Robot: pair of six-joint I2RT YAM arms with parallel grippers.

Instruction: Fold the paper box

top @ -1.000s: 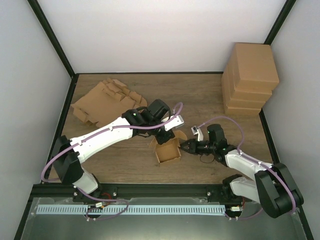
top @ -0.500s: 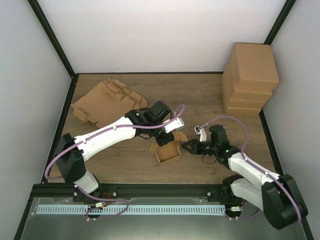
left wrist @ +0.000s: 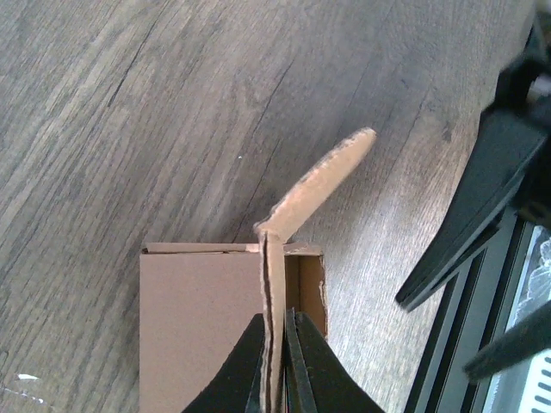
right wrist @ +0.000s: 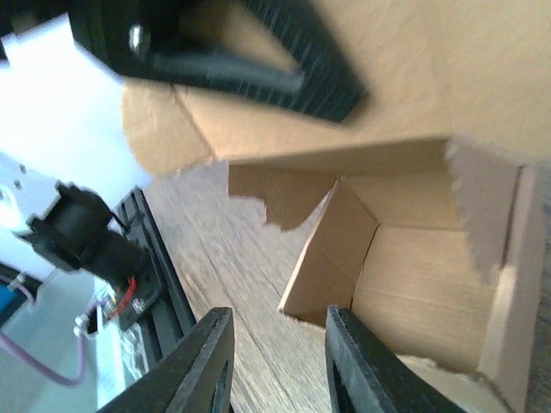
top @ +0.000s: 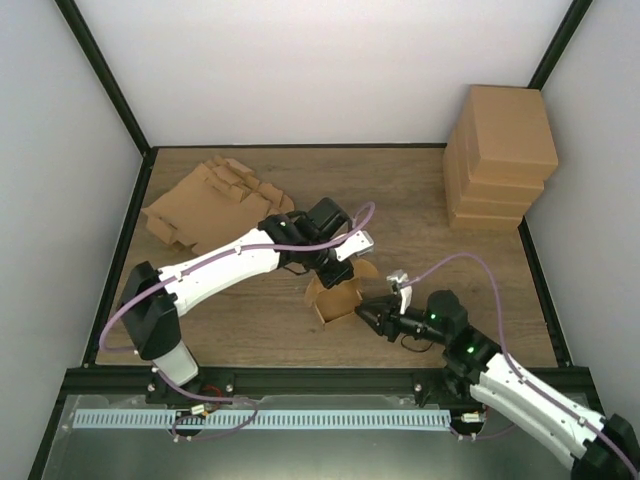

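The small brown paper box (top: 335, 300) is held open-topped above the wooden table near its middle. My left gripper (top: 338, 266) reaches over it from the left and is shut on an upright cardboard wall (left wrist: 274, 292) of the box. That wall's rounded flap (left wrist: 323, 185) leans away beyond the fingertips. My right gripper (top: 373, 316) is held well above the table at the box's near right corner with its jaws open. In the right wrist view a loose inner side flap (right wrist: 331, 249) stands just ahead of the gap between the fingers (right wrist: 205, 366), and nothing is between them. The box interior (right wrist: 422, 284) shows to the right.
A stack of folded brown boxes (top: 500, 155) stands at the back right. Flat cardboard blanks (top: 210, 205) lie at the back left. A black rail (top: 330, 378) runs along the near table edge, close behind my right arm.
My right gripper has opened and moved nearer and up, to the box's near right corner. My left gripper has held its grip and shifted slightly right.
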